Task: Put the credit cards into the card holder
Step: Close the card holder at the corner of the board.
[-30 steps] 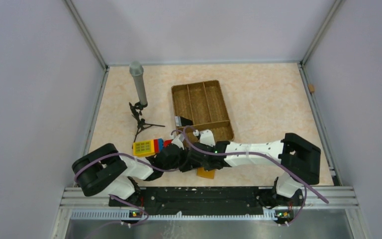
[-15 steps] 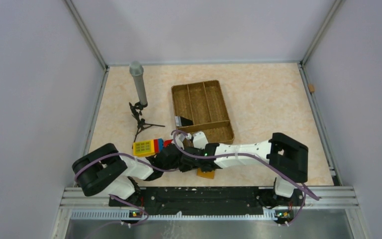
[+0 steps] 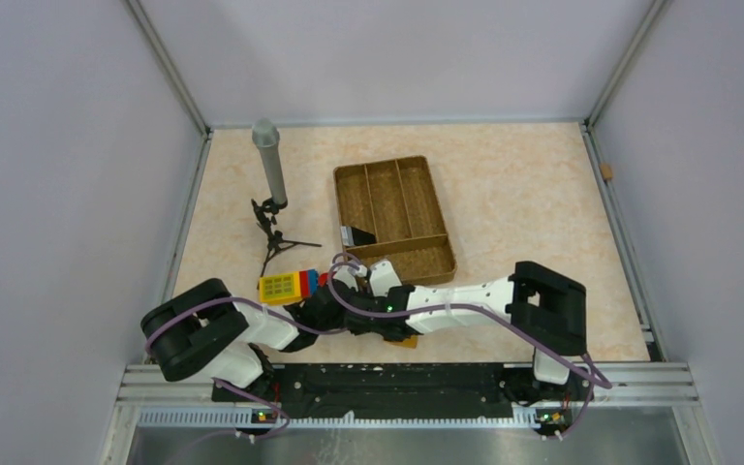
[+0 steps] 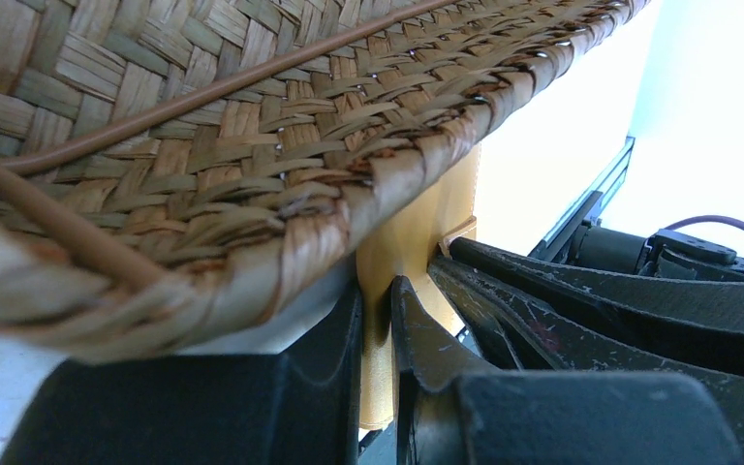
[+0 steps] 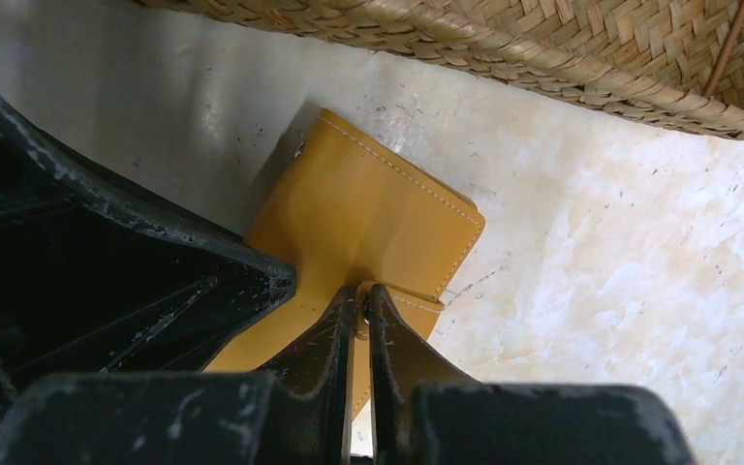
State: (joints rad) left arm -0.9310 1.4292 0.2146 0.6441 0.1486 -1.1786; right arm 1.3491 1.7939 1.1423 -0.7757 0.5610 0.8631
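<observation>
The tan-orange card holder (image 3: 408, 340) lies near the table's front edge, mostly hidden under both wrists in the top view. My left gripper (image 3: 341, 308) is shut on one edge of it; the left wrist view shows the leather (image 4: 417, 232) pinched between the jaws (image 4: 376, 295). My right gripper (image 3: 376, 320) is shut on its snap tab; the right wrist view shows the jaws (image 5: 366, 298) closed on the tab. A dark card-like thing (image 3: 356, 235) lies in the woven tray. No other card shows.
The woven brown divided tray (image 3: 443, 228) stands just behind the grippers, its rim close in both wrist views (image 4: 203, 145) (image 5: 542, 48). A yellow, blue and red toy block (image 3: 291, 286) lies left of the grippers. A grey microphone on a small tripod (image 3: 271, 174) stands at back left.
The right arm's elbow and forearm have swung left and its gripper has turned a little, almost in place. Less of the card holder shows. The left arm has barely moved.
</observation>
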